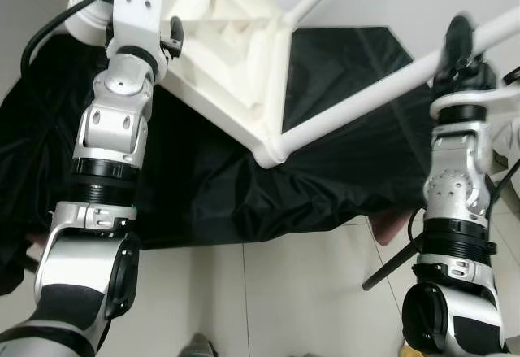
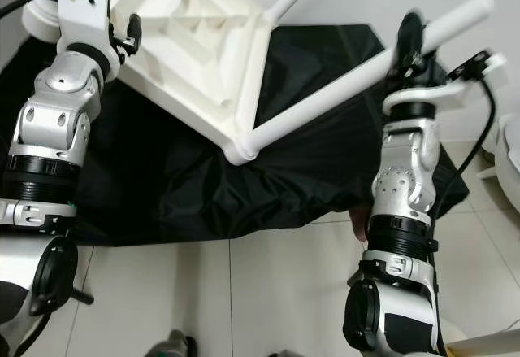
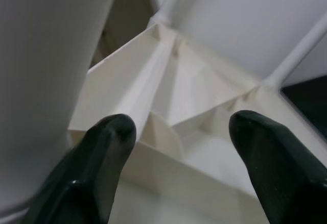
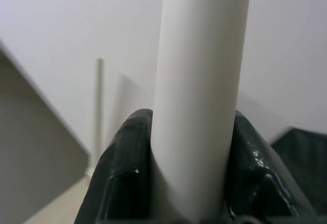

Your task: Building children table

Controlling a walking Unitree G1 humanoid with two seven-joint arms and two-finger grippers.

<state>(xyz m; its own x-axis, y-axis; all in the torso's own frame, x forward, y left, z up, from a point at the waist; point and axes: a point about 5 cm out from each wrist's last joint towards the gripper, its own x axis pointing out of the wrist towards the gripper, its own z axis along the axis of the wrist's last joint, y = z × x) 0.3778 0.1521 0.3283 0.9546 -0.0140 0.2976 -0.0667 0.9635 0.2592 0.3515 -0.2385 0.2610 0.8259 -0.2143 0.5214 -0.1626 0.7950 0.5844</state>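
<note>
The white children table (image 1: 231,56) is lifted above the black cloth (image 1: 325,186) on the work table, with its ribbed underside toward the robot. The right gripper (image 2: 409,44) holds one white leg (image 2: 357,80), its two fingers pinching the tube from both sides. The left gripper (image 3: 179,147) is at the far left edge of the tabletop, fingers spread on either side of a rib, not clamping. I think the legs are mounted and the turning step is now. The next move needs both arms to rotate together, slowly.
</note>
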